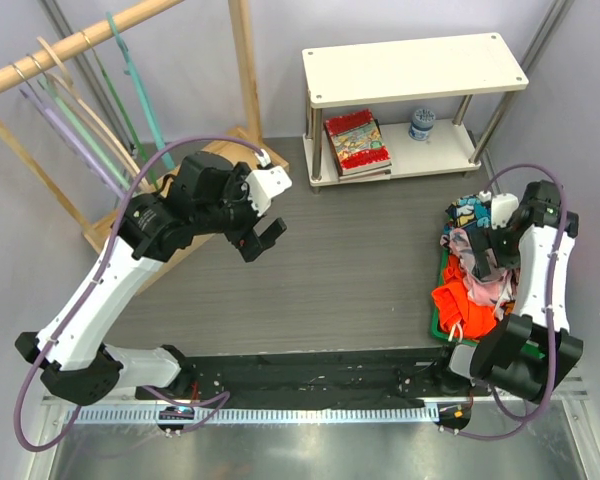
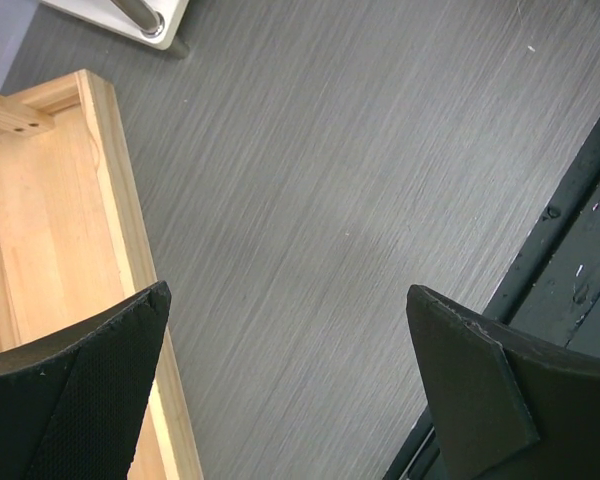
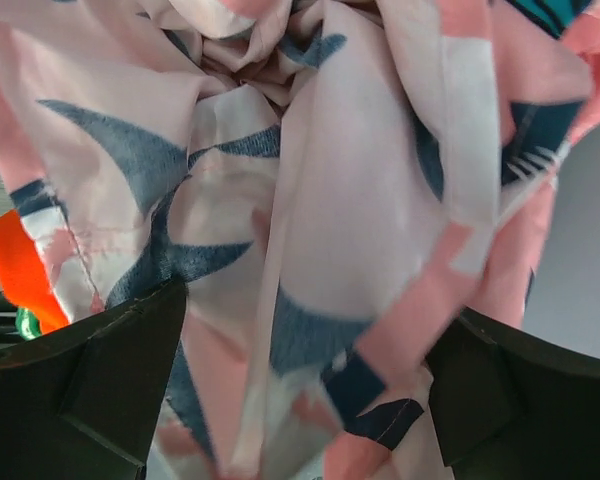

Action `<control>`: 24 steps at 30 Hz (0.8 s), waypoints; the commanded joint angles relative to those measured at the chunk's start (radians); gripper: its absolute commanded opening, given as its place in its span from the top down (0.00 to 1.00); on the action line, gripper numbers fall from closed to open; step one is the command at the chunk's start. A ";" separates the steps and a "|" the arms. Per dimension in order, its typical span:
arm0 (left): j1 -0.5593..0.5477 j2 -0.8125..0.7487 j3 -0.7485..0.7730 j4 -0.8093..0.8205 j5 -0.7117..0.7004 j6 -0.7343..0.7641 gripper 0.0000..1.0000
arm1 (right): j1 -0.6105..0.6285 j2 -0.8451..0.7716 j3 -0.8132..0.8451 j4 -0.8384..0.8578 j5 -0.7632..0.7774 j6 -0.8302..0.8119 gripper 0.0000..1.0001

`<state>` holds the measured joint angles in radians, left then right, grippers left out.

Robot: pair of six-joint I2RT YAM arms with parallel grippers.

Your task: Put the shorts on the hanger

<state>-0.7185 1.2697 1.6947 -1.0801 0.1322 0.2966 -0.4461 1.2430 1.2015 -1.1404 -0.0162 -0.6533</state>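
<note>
The pink shorts [image 1: 466, 260] with navy and white shapes lie crumpled on a clothes pile at the right. They fill the right wrist view [image 3: 310, 200]. My right gripper [image 1: 489, 252] is down in the pile, its jaws wide open [image 3: 305, 370] with folds of the shorts between the fingers. The teal hanger [image 1: 138, 92] hangs from the wooden rail at the top left. My left gripper [image 1: 264, 240] is open and empty above the table [image 2: 290, 370], to the right of the rack.
An orange-red garment [image 1: 460, 305] and a turquoise cloth [image 1: 470, 212] share the green bin [image 1: 438, 318]. Several other hangers [image 1: 75, 120] hang on the rail. The wooden rack base [image 2: 50, 220] lies beside my left fingers. A white shelf [image 1: 410, 65] holds a book [image 1: 357, 140] and a jar [image 1: 421, 122].
</note>
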 commanded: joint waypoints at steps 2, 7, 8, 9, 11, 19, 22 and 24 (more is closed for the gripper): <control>0.001 -0.036 -0.027 0.058 0.006 0.000 0.00 | -0.002 0.055 -0.034 0.093 0.050 -0.003 0.15; -0.001 -0.052 -0.058 0.062 0.026 -0.046 0.03 | -0.002 0.056 0.029 0.074 0.042 0.012 0.80; -0.001 -0.053 -0.056 0.062 0.029 -0.050 0.03 | -0.002 0.038 0.065 0.058 0.032 0.014 0.96; 0.001 -0.055 -0.053 0.057 0.029 -0.053 0.04 | -0.002 0.029 0.085 0.047 0.029 0.015 0.99; 0.001 -0.053 -0.037 0.055 0.029 -0.065 0.05 | 0.000 0.003 0.146 0.009 -0.005 0.015 0.99; -0.001 -0.007 0.065 0.031 0.053 -0.111 0.07 | 0.000 -0.008 0.444 -0.154 -0.177 0.066 0.99; -0.001 0.011 0.097 0.029 0.066 -0.135 0.07 | 0.000 0.022 0.582 -0.234 -0.287 0.073 0.99; -0.001 0.016 0.106 0.034 0.070 -0.154 0.06 | 0.000 0.036 0.668 -0.271 -0.368 0.072 0.99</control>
<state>-0.7185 1.2724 1.7542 -1.0660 0.1680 0.1928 -0.4469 1.2640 1.7260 -1.2922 -0.1913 -0.6029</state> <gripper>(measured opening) 0.932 0.051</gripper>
